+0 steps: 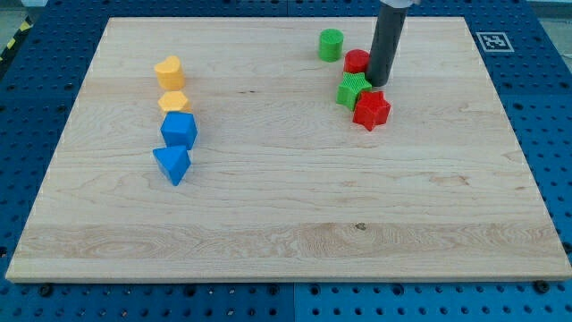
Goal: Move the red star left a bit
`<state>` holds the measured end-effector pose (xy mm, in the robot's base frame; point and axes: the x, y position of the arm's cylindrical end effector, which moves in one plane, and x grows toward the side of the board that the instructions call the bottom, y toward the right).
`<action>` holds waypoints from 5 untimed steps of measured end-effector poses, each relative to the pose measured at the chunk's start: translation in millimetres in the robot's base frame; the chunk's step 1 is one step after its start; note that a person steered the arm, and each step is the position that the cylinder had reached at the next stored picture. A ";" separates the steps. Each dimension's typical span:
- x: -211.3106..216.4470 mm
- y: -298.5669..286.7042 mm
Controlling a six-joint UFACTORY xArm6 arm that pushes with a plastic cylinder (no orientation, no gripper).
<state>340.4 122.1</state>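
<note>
The red star (371,109) lies at the view's upper right on the wooden board (286,206). A green star (352,89) touches it on its upper left. My tip (379,83) stands just above the red star, right beside the green star's right edge. A red cylinder (356,61) sits just left of the rod, partly hidden by it.
A green cylinder (331,44) stands at the view's top, left of the rod. On the left, a column runs downward: yellow heart-like block (169,72), yellow hexagon (174,101), blue block (179,131), blue triangle (172,164).
</note>
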 end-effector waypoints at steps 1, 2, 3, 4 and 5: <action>0.0 -8.7; 0.0 -19.4; 0.0 -18.7; 6.0 8.5; 36.5 36.4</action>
<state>376.9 158.6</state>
